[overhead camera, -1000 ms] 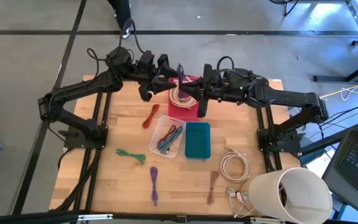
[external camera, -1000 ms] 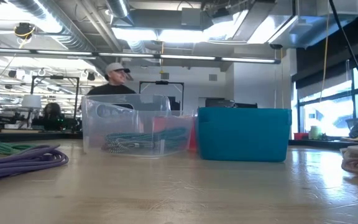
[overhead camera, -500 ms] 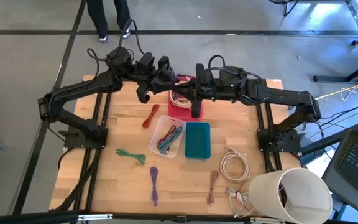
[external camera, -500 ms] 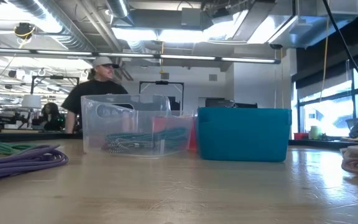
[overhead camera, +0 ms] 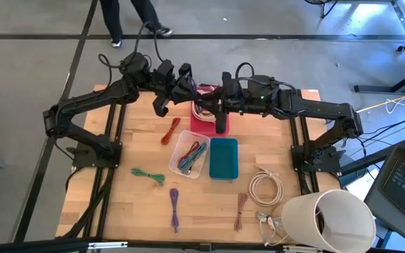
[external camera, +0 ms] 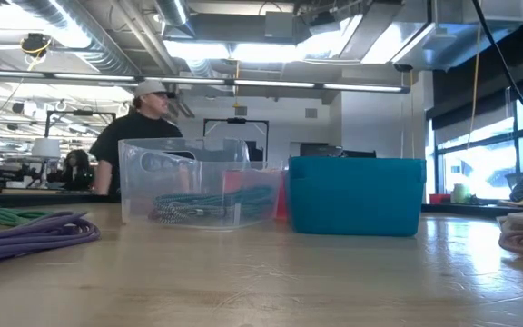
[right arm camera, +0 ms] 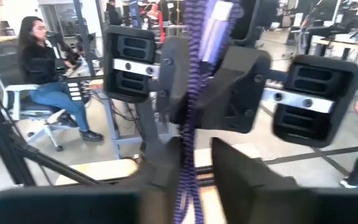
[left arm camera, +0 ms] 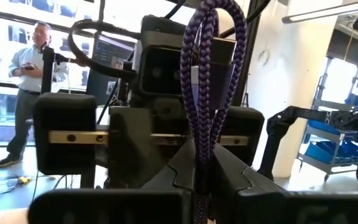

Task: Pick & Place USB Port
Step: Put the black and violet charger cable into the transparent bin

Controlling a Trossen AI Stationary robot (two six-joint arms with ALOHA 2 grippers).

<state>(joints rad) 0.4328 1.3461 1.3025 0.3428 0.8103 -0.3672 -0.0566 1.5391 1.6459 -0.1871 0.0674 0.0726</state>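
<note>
Above the far middle of the counter [overhead camera: 139, 211], over the pink bin [overhead camera: 204, 123], the two arms meet nose to nose with a coiled purple cable [left arm camera: 210, 93] between them. The left gripper [left arm camera: 202, 177] has its fingers pressed together on the cable's middle, the braided loop rising straight up from them. The right gripper [right arm camera: 197, 158] faces it from the other side; its fingers stand slightly apart with the same cable running between them, and whether they touch it cannot be told.

In the high view the left gripper [overhead camera: 188, 84] and right gripper [overhead camera: 220, 105] sit close together above the pink bin, which holds a pale coiled cable. Nearer the front stand a clear bin [overhead camera: 190, 153] holding red and teal-blue cables and, just beside it, a teal bin [overhead camera: 223, 158]. Loose on the counter lie a red cable [overhead camera: 170, 131], a green cable [overhead camera: 148, 176], another purple cable [overhead camera: 174, 209], a brown cable [overhead camera: 240, 211] and a white coil [overhead camera: 265, 187]. A white tub [overhead camera: 332, 218] stands at the front right corner. In the low view a person [external camera: 139, 132] in a cap shows behind the clear bin.
</note>
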